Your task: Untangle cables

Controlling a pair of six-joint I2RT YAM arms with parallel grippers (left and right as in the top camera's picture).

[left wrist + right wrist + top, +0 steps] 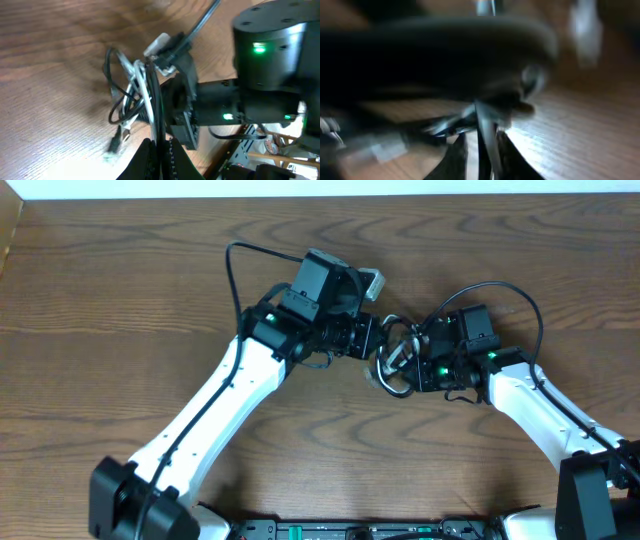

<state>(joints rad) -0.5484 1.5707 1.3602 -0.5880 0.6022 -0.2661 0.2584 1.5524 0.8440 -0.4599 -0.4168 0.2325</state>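
The black cable [398,330] and the white cable [383,378] lie tangled in a small bundle at the table's middle, between my two grippers. My left gripper [374,346] is shut on a black strand that runs taut with a white strand [141,85] up to my right gripper [159,59]. In the left wrist view, my left fingers [160,150] pinch the black strand [156,107]. Loose loops and small plug ends [120,140] hang left of it. My right gripper [404,362] faces the left one. In the blurred right wrist view, its fingers [482,145] hold black and pale strands [487,132].
The wooden table [120,300] extends all around the bundle. Thick black arm wires [232,270] [520,295] arc over the left arm and the right arm. The arm bases stand at the front edge [360,530].
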